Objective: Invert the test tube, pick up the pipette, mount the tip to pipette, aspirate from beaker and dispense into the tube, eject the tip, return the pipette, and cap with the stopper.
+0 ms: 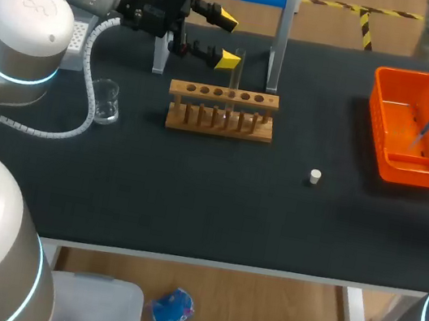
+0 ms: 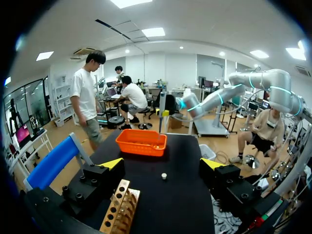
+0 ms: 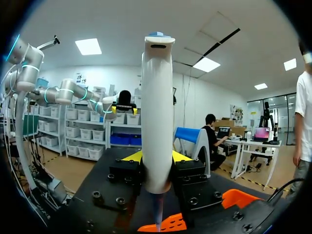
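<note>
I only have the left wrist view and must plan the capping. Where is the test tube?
Observer: The test tube stands upright in the wooden rack, close by the open left gripper.
Operator: Is the pipette's tip off?
Observer: Apparently not. The right gripper is shut on the pipette, and a thin tip points into the orange bin.
Operator: And the beaker?
Observer: The beaker stands apart from the rack, on the left arm's side.

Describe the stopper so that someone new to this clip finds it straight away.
On the black table, look between the wooden rack and the orange basket, a little nearer the front edge. The stopper is the small white plug there, alone on the bare surface, touching nothing.
</note>
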Robot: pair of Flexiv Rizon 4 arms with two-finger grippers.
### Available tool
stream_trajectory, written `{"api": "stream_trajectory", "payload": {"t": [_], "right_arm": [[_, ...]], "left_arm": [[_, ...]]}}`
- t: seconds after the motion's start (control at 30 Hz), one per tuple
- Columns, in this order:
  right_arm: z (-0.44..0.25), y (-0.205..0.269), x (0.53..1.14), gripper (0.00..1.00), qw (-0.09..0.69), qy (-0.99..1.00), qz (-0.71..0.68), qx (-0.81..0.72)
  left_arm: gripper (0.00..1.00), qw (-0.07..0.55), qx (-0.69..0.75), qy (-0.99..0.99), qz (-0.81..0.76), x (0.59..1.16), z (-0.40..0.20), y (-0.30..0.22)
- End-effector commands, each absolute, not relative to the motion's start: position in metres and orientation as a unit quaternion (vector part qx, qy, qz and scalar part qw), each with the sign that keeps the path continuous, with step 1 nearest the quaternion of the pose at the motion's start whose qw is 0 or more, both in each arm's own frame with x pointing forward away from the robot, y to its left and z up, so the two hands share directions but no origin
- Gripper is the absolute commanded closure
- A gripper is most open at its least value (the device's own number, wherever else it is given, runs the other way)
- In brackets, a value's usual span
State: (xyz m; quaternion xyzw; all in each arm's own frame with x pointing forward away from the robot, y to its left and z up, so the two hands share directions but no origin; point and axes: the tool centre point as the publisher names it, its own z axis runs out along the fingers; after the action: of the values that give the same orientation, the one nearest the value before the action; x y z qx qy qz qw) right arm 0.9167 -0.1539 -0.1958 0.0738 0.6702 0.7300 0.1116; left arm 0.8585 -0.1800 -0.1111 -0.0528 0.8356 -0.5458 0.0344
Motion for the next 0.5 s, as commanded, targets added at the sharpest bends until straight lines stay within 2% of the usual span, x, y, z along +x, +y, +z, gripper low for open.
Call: {"api": "stream_trajectory", "payload": {"t": [0.03,0.37,0.5], "right_arm": [[-0.196,-0.154,0.917,1.00,0.111,0.670,0.730,0.073],[-0.196,-0.154,0.917,1.00,0.111,0.670,0.730,0.073],[-0.196,-0.154,0.917,1.00,0.111,0.670,0.730,0.073]], "left_arm": [[0.00,0.035,-0.052,0.835,-0.547,0.859,-0.112,-0.180],[0.00,0.035,-0.052,0.835,-0.547,0.859,-0.112,-0.180],[0.00,0.039,-0.048,0.835,-0.546,0.857,-0.103,-0.197]]}}
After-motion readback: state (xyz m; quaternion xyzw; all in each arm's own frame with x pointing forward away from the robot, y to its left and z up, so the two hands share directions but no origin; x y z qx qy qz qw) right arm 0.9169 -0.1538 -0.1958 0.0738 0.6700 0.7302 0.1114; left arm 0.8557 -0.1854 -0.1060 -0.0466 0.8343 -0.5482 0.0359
